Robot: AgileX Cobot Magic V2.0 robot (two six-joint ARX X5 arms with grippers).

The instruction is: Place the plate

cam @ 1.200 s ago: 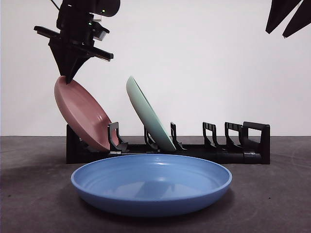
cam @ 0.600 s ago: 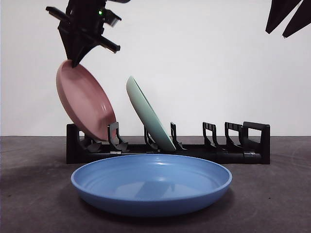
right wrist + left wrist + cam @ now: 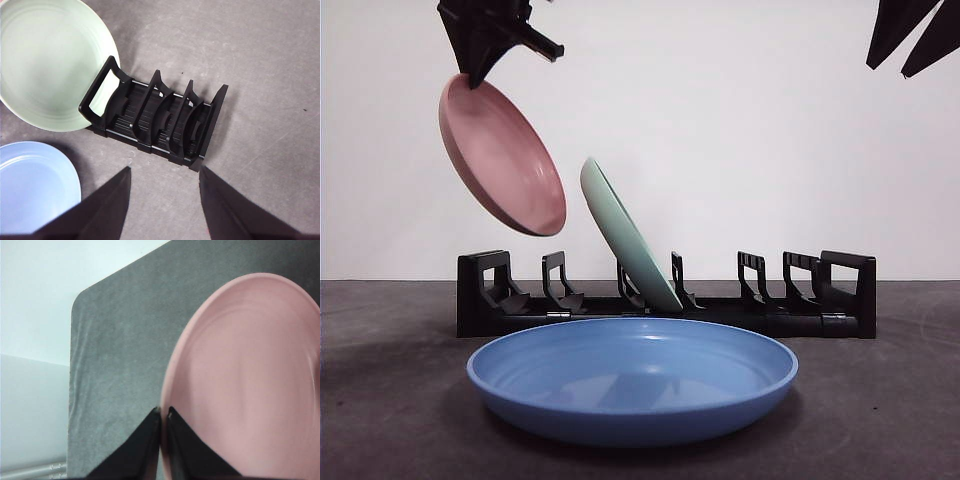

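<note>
My left gripper (image 3: 472, 78) is shut on the rim of a pink plate (image 3: 502, 158) and holds it tilted in the air above the left end of the black dish rack (image 3: 665, 300). The left wrist view shows the jaws (image 3: 163, 412) pinching the pink plate's (image 3: 250, 380) edge. A pale green plate (image 3: 625, 235) leans in a middle slot of the rack; it also shows in the right wrist view (image 3: 50, 65). A blue plate (image 3: 632, 375) lies flat on the table in front of the rack. My right gripper (image 3: 162, 175) is open and empty, high above the rack's right end.
The rack's (image 3: 160, 120) right slots are empty. The dark grey table mat (image 3: 115, 365) ends near a white surface at the left. The blue plate (image 3: 35, 187) lies near the rack's front.
My left gripper has lifted the pink plate up out of the rack's leftmost slot; it now hangs clear above the rack. The right arm has not moved.
</note>
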